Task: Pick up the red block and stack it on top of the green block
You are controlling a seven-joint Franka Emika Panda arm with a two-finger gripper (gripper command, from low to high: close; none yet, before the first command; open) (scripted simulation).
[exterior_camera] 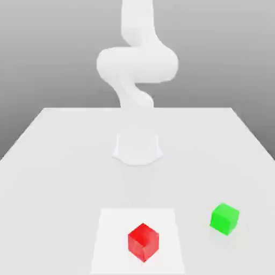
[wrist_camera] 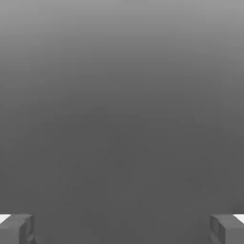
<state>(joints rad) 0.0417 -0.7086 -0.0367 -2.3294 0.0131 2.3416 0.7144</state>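
Sitting near on the white table [exterior_camera: 53,161], red block [exterior_camera: 143,242] left of green block [exterior_camera: 224,217]; gripper [wrist_camera: 122,228] fingers spread wide, empty.

We see the 2 grey, blocky fingertips [wrist_camera: 17,228] of the gripper [wrist_camera: 122,229] at opposite edges of the picture, set wide apart with nothing held between them. Behind them lies a plain grey backdrop [wrist_camera: 122,105], lighter at one end and shading gradually darker toward the fingertips.
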